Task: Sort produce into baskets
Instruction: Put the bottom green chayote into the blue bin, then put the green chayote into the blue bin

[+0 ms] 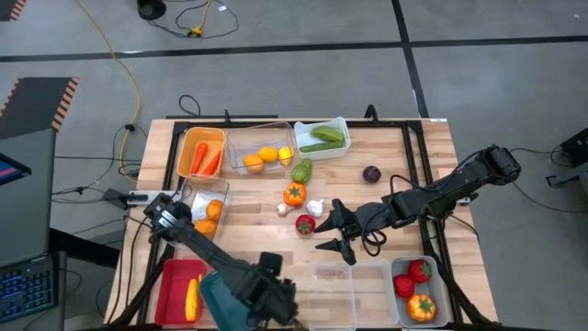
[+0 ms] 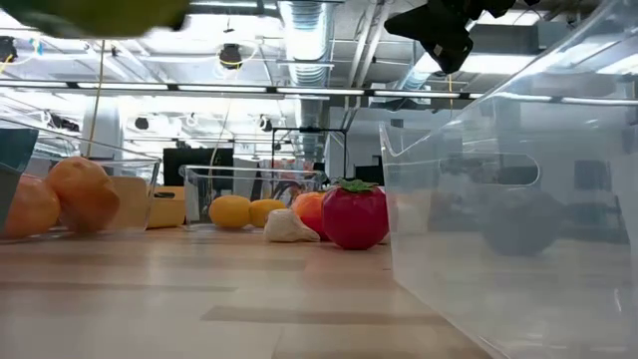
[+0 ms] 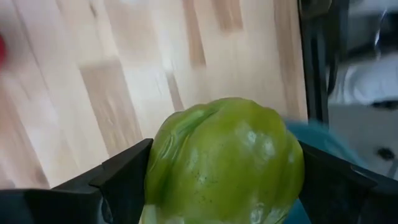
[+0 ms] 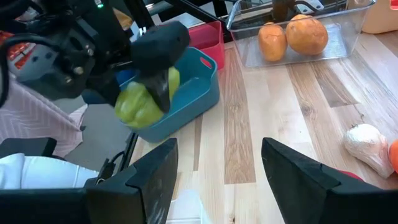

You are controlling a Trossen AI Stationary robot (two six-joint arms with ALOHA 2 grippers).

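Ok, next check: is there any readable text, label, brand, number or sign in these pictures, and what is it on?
None can be read.
The baskets, such as the teal basket, and the produce, such as the green pepper in the left gripper, carry no lettering.
The screen at the table's left edge glows, but anything on it is too small to read.
Room fixtures behind the table in the low view show no legible signs.

The wooden table (image 1: 248,198) stood on a grey floor (image 1: 478,83) crossed by dark seam lines. A yellow cable (image 1: 129,78) ran over the floor beyond the table's far left corner, near a black cable (image 1: 175,18). A keyboard (image 1: 23,290) lay off the table's left side. Ceiling ducts (image 2: 304,25) hung above the table.
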